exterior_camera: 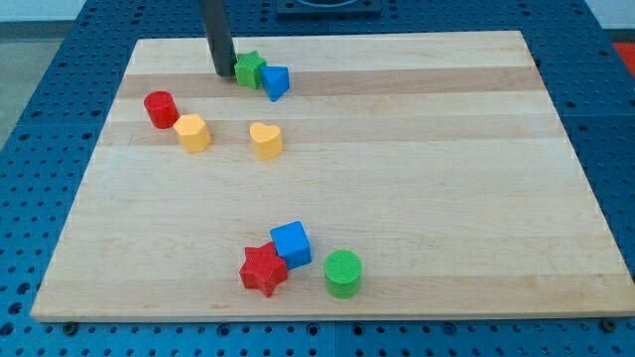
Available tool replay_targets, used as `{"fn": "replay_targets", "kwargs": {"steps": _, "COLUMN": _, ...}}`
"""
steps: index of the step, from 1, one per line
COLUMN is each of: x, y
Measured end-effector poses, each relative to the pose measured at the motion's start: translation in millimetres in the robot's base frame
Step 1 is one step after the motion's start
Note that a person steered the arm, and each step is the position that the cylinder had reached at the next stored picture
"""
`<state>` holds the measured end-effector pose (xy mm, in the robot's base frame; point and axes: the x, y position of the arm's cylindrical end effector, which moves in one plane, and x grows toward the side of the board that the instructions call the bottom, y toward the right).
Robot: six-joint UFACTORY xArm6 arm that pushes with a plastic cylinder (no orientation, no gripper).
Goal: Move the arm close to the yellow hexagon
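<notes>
The yellow hexagon (193,132) lies at the view's left, right of and below the red cylinder (161,108). My tip (224,73) rests on the board near the view's top, just left of the green star (249,68). It stands above and to the right of the yellow hexagon, a short gap away. A blue triangle block (275,81) touches the green star on its right. A yellow heart (266,140) lies right of the hexagon.
A blue cube (292,244), a red star (263,270) and a green cylinder (343,273) cluster near the view's bottom centre. The wooden board (446,149) sits on a blue perforated table.
</notes>
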<state>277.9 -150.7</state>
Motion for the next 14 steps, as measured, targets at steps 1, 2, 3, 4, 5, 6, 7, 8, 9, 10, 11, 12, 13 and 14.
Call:
{"fn": "replay_targets", "kwargs": {"steps": 1, "x": 33, "y": 0}}
{"fn": "replay_targets", "kwargs": {"steps": 2, "x": 61, "y": 0}}
{"fn": "replay_targets", "kwargs": {"steps": 3, "x": 85, "y": 0}}
{"fn": "replay_targets", "kwargs": {"steps": 4, "x": 108, "y": 0}}
{"fn": "replay_targets", "kwargs": {"steps": 5, "x": 127, "y": 0}}
{"fn": "replay_targets", "kwargs": {"steps": 6, "x": 143, "y": 0}}
{"fn": "replay_targets", "kwargs": {"steps": 7, "x": 155, "y": 0}}
{"fn": "replay_targets", "kwargs": {"steps": 8, "x": 161, "y": 0}}
{"fn": "replay_targets", "kwargs": {"steps": 9, "x": 163, "y": 0}}
{"fn": "replay_targets", "kwargs": {"steps": 10, "x": 166, "y": 0}}
{"fn": "replay_targets", "kwargs": {"steps": 11, "x": 166, "y": 0}}
{"fn": "replay_targets", "kwargs": {"steps": 12, "x": 166, "y": 0}}
{"fn": "replay_targets", "kwargs": {"steps": 13, "x": 167, "y": 0}}
{"fn": "replay_targets", "kwargs": {"steps": 14, "x": 167, "y": 0}}
